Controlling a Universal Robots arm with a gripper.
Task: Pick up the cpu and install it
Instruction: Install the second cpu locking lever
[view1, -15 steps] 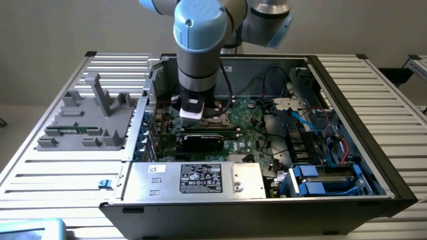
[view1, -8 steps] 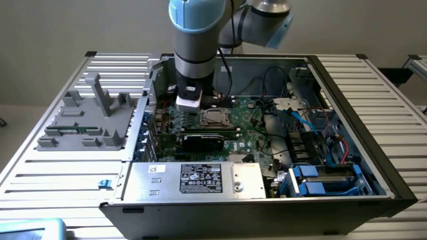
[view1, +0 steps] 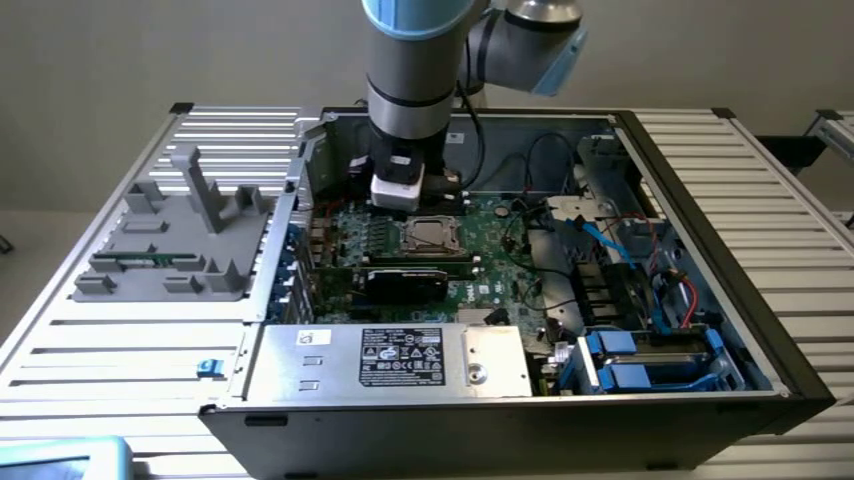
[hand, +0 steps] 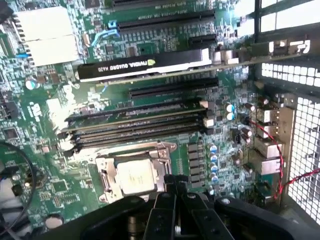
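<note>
Gripper (hand: 172, 192) pinched shut, empty, hovering just off socket edge. Cpu (hand: 135, 177) sits in socket (view1: 430, 236); RAM slots (hand: 135, 127) crowd close beside it.

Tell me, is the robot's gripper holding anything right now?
No. The gripper is shut with nothing between its fingers. It hangs just above the motherboard, and the cpu sits in its socket.

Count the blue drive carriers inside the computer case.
2. In the exterior view, the upper blue carrier sits right of the power supply; the lower blue carrier directly beneath. More may be hidden.
</note>
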